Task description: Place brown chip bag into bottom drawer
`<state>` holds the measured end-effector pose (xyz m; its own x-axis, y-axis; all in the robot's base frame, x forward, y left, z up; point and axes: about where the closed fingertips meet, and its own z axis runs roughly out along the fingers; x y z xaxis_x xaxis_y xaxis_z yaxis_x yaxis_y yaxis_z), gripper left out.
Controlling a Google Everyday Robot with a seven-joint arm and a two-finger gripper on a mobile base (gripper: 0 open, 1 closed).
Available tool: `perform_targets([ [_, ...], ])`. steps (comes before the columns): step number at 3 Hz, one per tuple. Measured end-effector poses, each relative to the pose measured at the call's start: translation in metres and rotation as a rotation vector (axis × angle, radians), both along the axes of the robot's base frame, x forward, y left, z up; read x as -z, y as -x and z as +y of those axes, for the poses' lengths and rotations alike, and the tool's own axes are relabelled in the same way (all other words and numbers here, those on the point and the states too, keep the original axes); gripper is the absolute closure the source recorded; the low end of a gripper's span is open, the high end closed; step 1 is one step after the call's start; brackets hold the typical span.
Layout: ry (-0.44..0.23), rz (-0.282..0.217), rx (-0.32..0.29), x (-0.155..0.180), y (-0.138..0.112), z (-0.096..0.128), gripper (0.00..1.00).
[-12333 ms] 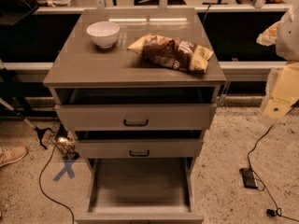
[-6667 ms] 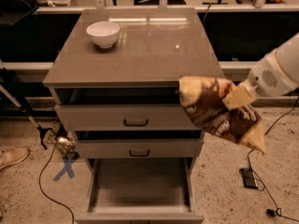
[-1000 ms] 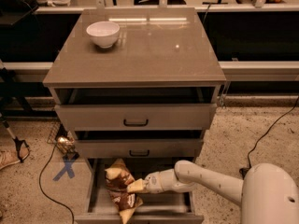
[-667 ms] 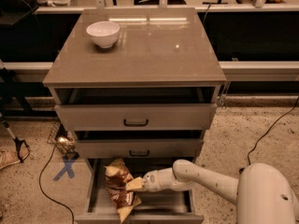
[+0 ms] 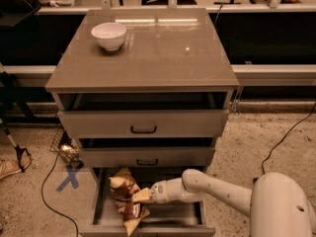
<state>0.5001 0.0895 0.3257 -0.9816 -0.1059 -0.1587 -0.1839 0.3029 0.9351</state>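
Note:
The brown chip bag [image 5: 124, 197] is at the open bottom drawer [image 5: 177, 217], on its left side, one cream end near the front wall and the other toward the back. My gripper [image 5: 143, 195] reaches in from the right at the end of a white arm and is opening at the bag's right edge. Whether the bag rests on the drawer's floor I cannot tell. The two upper drawers [image 5: 143, 124] are slightly ajar.
A white bowl [image 5: 109, 35] stands on the cabinet top [image 5: 163, 53] at the back left. Black cables [image 5: 54, 191] and a blue floor cross [image 5: 68, 177] lie left of the cabinet. My white base [image 5: 279, 206] fills the lower right corner.
Over twelve seconds the bag went from the cabinet top, past the front, down to the bottom drawer. In the last second the gripper and bag held still.

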Motion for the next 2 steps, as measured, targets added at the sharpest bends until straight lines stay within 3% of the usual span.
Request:
perform_targets([
  [2,-0.003,0.003,-0.007,0.0003,0.0024,0.0041,0.11],
])
